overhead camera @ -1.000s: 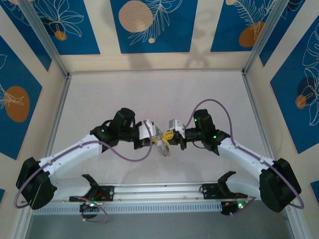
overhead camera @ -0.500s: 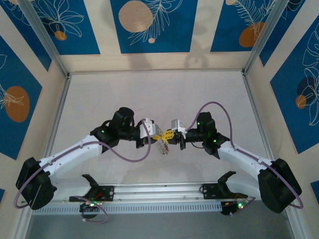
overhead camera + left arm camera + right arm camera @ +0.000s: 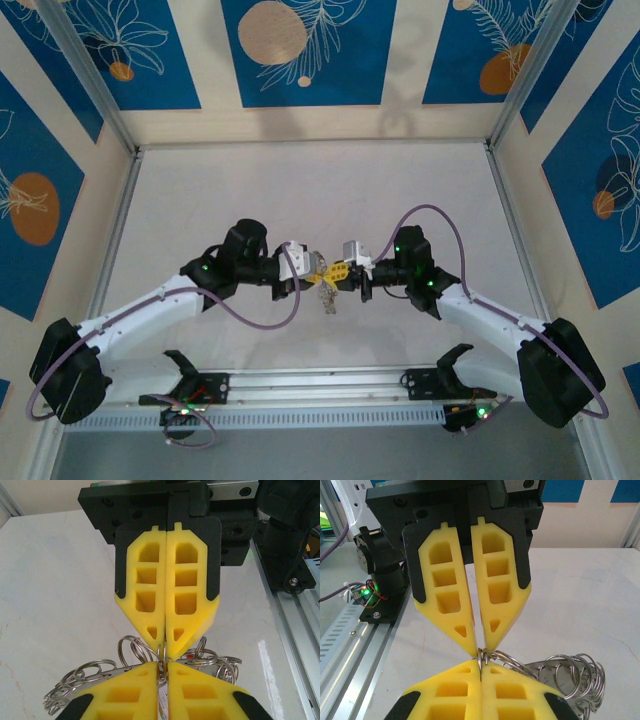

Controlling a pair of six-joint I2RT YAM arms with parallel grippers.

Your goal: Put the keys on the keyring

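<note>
Mid-frame over the pale marbled desk (image 3: 300, 190), your left gripper (image 3: 318, 271) and right gripper (image 3: 337, 273) meet tip to tip. Their yellow, hollow-celled wedge jaws are both clamped on the keyring (image 3: 327, 295), whose coiled silvery wire loops hang toward the frame's lower edge.

My left jaws and right jaws are tip to tip over the middle of the pale tabletop (image 3: 300, 190), yellow against yellow. The keyring (image 3: 326, 295), a silvery cluster, shows right at their meeting point, on the near side.
</note>
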